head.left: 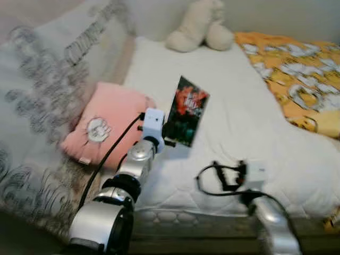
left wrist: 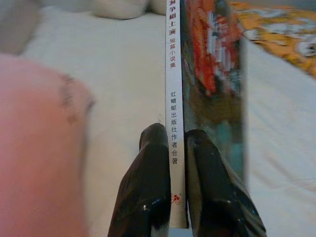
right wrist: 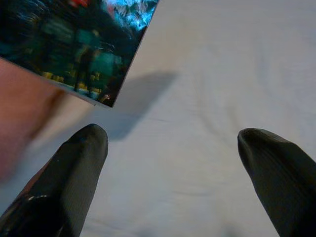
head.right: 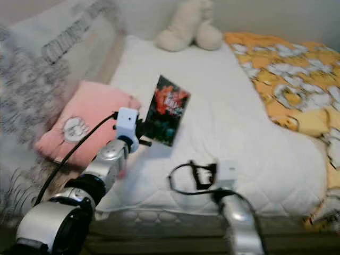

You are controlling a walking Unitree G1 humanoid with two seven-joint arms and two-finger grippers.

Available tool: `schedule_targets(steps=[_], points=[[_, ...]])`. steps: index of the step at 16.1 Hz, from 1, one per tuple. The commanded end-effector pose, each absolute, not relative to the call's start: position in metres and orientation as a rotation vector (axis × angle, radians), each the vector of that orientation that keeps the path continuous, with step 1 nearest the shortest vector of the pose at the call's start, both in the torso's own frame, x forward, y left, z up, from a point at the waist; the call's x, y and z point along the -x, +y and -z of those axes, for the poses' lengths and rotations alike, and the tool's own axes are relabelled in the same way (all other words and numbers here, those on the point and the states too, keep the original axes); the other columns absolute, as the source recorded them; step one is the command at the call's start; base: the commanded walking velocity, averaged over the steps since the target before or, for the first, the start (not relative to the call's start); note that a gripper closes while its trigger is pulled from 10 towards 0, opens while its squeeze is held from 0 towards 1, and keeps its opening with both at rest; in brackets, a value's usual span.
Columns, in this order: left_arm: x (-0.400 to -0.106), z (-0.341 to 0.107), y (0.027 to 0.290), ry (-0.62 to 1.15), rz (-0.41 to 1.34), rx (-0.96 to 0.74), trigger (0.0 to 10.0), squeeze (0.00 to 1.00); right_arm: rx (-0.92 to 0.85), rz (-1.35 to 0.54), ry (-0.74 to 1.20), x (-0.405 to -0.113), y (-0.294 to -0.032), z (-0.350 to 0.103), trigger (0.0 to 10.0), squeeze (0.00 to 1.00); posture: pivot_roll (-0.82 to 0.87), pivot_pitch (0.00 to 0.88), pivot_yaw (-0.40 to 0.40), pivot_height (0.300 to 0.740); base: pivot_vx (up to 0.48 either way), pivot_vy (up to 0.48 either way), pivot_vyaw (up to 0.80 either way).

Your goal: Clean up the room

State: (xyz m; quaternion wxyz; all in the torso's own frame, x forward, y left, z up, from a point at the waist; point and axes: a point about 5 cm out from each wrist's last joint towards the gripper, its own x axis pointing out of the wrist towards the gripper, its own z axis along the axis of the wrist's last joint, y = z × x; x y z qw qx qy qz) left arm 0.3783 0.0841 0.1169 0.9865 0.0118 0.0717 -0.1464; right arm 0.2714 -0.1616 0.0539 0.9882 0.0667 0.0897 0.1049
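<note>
A thin book (head.left: 186,111) with a dark cover, red flowers and a white spine (left wrist: 174,98) hangs upright above the white mattress (head.left: 234,106). My left gripper (head.left: 169,133) is shut on its lower edge, its two black fingers (left wrist: 148,187) pinching the spine from both sides. My right gripper (head.left: 226,175) hovers low over the mattress near the front edge, open, its fingers (right wrist: 74,168) spread wide with bare sheet between them. A corner of the book (right wrist: 84,44) shows ahead of that gripper.
A pink cushion (head.left: 103,125) lies at the mattress's left, against a grey patterned pillow (head.left: 48,79). A cream plush toy (head.left: 199,26) sits at the far end. An orange patterned blanket (head.left: 297,74) covers the right side. The mattress's front edge (head.left: 212,215) runs just below my arms.
</note>
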Motion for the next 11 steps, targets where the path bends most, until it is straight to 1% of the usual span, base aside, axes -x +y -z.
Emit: schedule_targets(steps=[1,2,3,5,7,8,9,10,11], points=[[-0.383,-0.128,0.083,0.103,0.273,-0.016,10.0,0.00,-0.107,-0.203,0.170,-0.273,-0.168,-0.056,10.0,0.00,0.06,0.000,0.020,0.740,0.000,-0.416,0.46],[-0.382,-0.128,0.080,0.106,0.277,0.000,10.0,0.00,-0.106,-0.205,0.175,-0.272,-0.168,-0.056,10.0,0.00,0.07,0.000,0.019,0.740,0.000,-0.420,0.46],[-0.381,-0.128,0.074,0.109,0.307,0.026,10.0,0.00,-0.108,-0.203,0.185,-0.270,-0.169,-0.053,10.0,0.00,0.06,0.000,0.017,0.740,0.289,-0.379,0.46],[-0.382,-0.131,0.069,0.092,0.308,0.084,10.0,0.00,-0.121,-0.195,0.196,-0.265,-0.170,-0.051,10.0,0.00,0.06,0.013,0.010,0.740,0.349,-0.313,0.43],[-0.381,-0.136,0.054,0.112,0.382,0.112,10.0,0.00,-0.111,-0.198,0.213,-0.258,-0.172,-0.050,10.0,0.00,0.05,0.061,-0.009,0.740,0.000,0.000,0.00],[-0.382,-0.145,0.035,0.135,0.474,0.099,10.0,0.00,-0.092,-0.218,0.222,-0.250,-0.172,-0.050,10.0,0.00,0.04,0.104,-0.026,0.740,0.000,0.000,0.00],[-0.382,-0.149,0.027,0.159,0.507,0.132,10.0,0.00,-0.084,-0.231,0.232,-0.244,-0.173,-0.050,10.0,0.00,0.02,0.140,-0.035,0.740,0.000,0.000,0.00],[-0.382,-0.151,0.024,0.166,0.518,0.160,10.0,0.00,-0.081,-0.236,0.236,-0.240,-0.174,-0.050,10.0,0.00,0.01,0.149,-0.040,0.740,0.000,0.000,0.00],[-0.383,-0.153,0.021,0.210,0.532,0.270,10.0,0.00,-0.068,-0.254,0.252,-0.231,-0.175,-0.051,10.0,0.00,-0.02,0.187,-0.051,0.740,0.000,0.000,0.00]])
